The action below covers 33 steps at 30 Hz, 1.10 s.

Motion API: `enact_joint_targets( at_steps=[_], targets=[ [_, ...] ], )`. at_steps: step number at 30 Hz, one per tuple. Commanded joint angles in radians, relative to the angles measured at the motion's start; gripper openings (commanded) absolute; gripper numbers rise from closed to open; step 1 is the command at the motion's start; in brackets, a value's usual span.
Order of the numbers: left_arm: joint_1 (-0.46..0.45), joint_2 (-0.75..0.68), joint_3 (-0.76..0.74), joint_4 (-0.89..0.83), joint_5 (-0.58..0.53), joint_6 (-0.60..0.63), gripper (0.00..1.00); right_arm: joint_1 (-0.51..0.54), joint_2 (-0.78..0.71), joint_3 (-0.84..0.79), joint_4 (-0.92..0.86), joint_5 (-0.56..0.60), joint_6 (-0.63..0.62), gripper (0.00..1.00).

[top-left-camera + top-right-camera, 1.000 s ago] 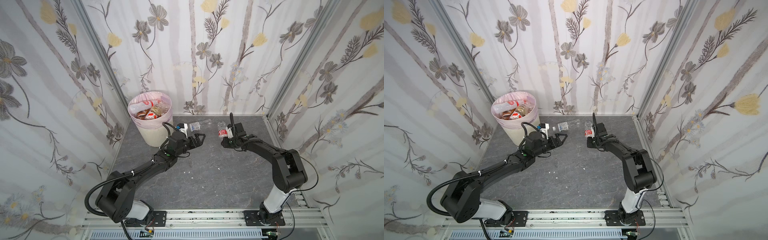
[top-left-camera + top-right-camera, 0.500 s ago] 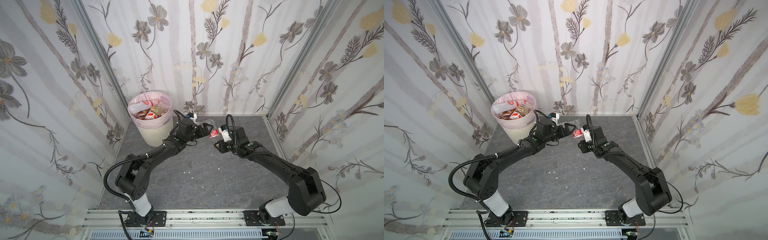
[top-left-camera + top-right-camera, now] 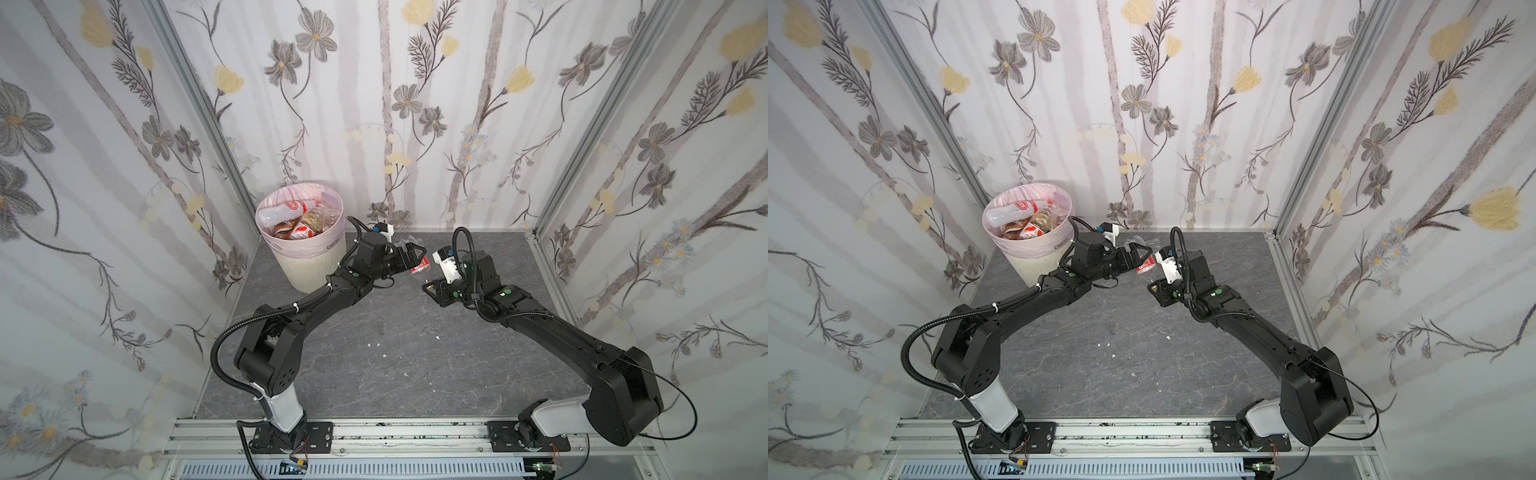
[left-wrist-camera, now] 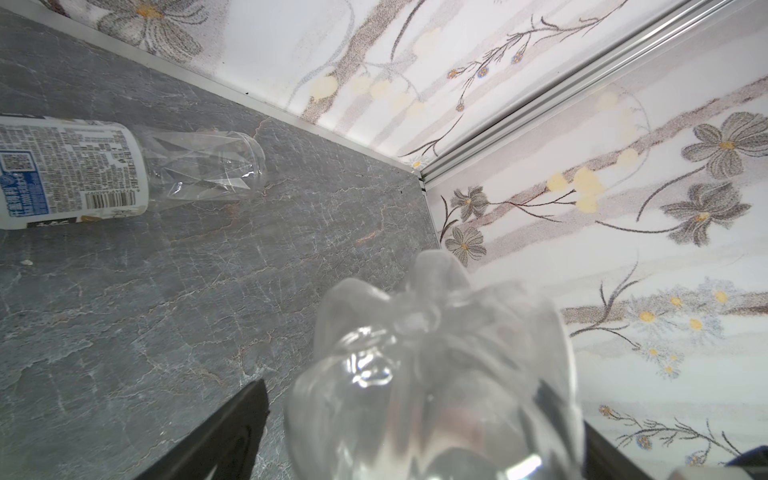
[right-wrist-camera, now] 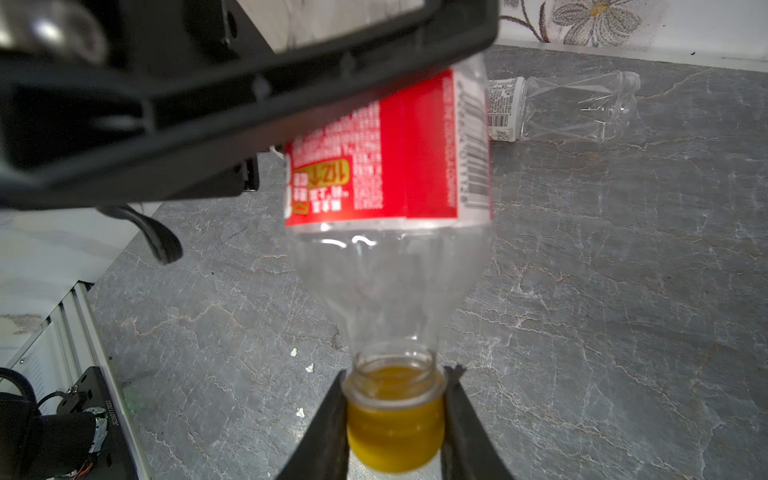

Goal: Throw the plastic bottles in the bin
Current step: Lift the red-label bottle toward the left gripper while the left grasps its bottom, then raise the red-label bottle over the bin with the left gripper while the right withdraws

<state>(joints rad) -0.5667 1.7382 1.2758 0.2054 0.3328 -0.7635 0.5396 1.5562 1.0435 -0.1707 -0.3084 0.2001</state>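
Tabletop point(image 3: 415, 374): grey, stone-veined, matte. A few white specks point(image 3: 378, 344) lie near its middle, well apart from every edge. Floral wallpaper point(image 3: 374, 104), grey and yellow blooms on pale stripes, rises from the tabletop's back edge and both side edges. Aluminium posts point(image 3: 198, 104) stand at its two back corners. A pale strip point(image 4: 332, 132) runs where the back edge meets the wall. Along the front edge sits an aluminium rail point(image 3: 415, 436). Just beyond the rail is a slotted white grille point(image 3: 374, 471).

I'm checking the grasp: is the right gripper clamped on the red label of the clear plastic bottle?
No, the right gripper pinches the clear plastic bottle by its yellow cap, well away from the red label.
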Motion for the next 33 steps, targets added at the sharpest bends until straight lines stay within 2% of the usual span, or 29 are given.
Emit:
enact_joint_targets(
  at_steps=[1,5,11,14,17,18,21,26,28,33],
  targets=[
    [0.0,0.0,0.011,0.015,-0.014,-0.01,0.97,0.002,-0.007,-0.002,0.054,-0.018,-0.011,0.3],
    [-0.003,-0.006,0.011,0.022,-0.024,-0.01,0.9,0.006,-0.004,-0.002,0.059,-0.024,-0.01,0.3],
    [-0.004,-0.027,0.004,0.032,-0.046,-0.003,0.73,0.016,0.0,-0.01,0.082,-0.036,0.004,0.31],
    [-0.003,-0.041,-0.003,0.035,-0.061,0.011,0.65,0.019,0.002,-0.01,0.084,-0.04,0.008,0.35],
    [-0.003,-0.056,-0.006,0.035,-0.081,0.035,0.63,0.019,-0.006,-0.012,0.086,-0.038,0.01,0.39],
    [-0.002,-0.061,-0.008,0.034,-0.086,0.048,0.62,0.019,-0.013,-0.015,0.089,-0.035,0.012,0.45],
    [0.004,-0.078,-0.015,0.028,-0.108,0.071,0.58,0.019,-0.036,-0.021,0.095,-0.034,0.016,0.5],
    [0.012,-0.131,-0.002,-0.001,-0.167,0.15,0.56,0.016,-0.099,-0.032,0.102,-0.004,0.019,0.74],
    [0.016,-0.172,0.008,-0.012,-0.209,0.208,0.56,0.012,-0.132,-0.044,0.113,0.016,0.026,0.98],
    [0.027,-0.3,0.085,-0.069,-0.389,0.407,0.56,0.006,-0.195,-0.053,0.143,0.025,0.042,1.0]
  ],
)
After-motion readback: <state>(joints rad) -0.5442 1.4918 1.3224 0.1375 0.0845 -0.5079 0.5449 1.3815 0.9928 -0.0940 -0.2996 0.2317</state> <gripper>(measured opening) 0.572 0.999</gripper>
